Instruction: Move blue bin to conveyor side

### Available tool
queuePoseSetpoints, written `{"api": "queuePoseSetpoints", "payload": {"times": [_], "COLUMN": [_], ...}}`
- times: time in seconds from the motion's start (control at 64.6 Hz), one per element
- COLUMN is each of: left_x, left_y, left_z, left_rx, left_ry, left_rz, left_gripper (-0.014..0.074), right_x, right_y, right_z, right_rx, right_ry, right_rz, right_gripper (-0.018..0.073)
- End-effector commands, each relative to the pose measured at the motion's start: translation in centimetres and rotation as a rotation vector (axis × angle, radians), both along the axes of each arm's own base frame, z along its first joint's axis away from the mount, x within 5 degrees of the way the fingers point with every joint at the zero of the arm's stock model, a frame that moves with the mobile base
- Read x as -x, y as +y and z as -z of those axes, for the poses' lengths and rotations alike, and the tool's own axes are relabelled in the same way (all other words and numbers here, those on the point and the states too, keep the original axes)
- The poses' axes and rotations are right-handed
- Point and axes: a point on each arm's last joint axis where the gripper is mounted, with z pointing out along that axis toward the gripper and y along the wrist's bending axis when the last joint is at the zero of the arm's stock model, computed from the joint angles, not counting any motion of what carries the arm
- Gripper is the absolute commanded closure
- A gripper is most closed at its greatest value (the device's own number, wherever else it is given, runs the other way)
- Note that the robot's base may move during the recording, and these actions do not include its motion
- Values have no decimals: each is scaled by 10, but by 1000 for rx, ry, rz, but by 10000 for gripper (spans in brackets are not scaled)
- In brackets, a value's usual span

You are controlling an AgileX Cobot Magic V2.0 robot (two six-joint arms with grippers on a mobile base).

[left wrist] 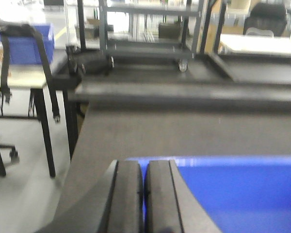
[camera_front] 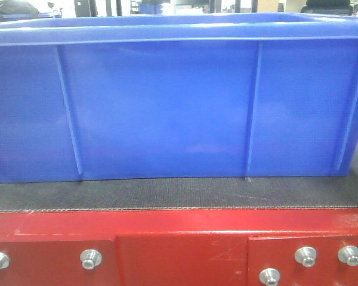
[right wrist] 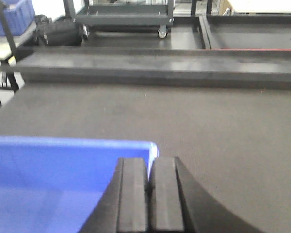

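Note:
The blue bin [camera_front: 167,107] stands on the black woven belt [camera_front: 167,193] of the conveyor side, its ribbed long wall close above the red frame [camera_front: 167,238] with silver bolts. In the left wrist view my left gripper [left wrist: 144,165] is shut on the bin's left end wall, a thin blue strip showing between the pads, with the bin's inside [left wrist: 233,194] to the right. Over on the right wrist view my right gripper [right wrist: 149,162] is shut on the right end wall near its far corner, the bin's inside [right wrist: 48,184] lying to the left.
Bare belt [right wrist: 208,121] stretches beyond the bin to a raised dark rail [right wrist: 150,63]. Behind it are a wheeled metal cart [left wrist: 145,43] and a black bag [right wrist: 58,31]. A pale-topped table carrying another blue crate [left wrist: 24,43] stands off the belt's left end.

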Motion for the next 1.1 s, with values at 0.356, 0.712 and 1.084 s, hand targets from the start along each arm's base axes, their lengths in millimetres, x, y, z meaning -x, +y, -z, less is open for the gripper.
{"api": "queuePoseSetpoints", "payload": {"times": [0.356,0.712,1.084], "left_x": [40,84,136], "left_y": [-5,5,16], "left_z": [144,197,192], "left_rx": [105,106,141], "left_ry": [-4,-8,-257], "left_rz": [130,130,141], "left_gripper": [582,585,585], "right_x": [57,127,166], "right_y": [-11,-31,-44], "right_z": [147,230,226], "right_rx": [-6,-46,-101], "right_ry": [-93,-236,-444], "right_rz": [-84,-107,-105], "right_gripper": [641,641,641]}}
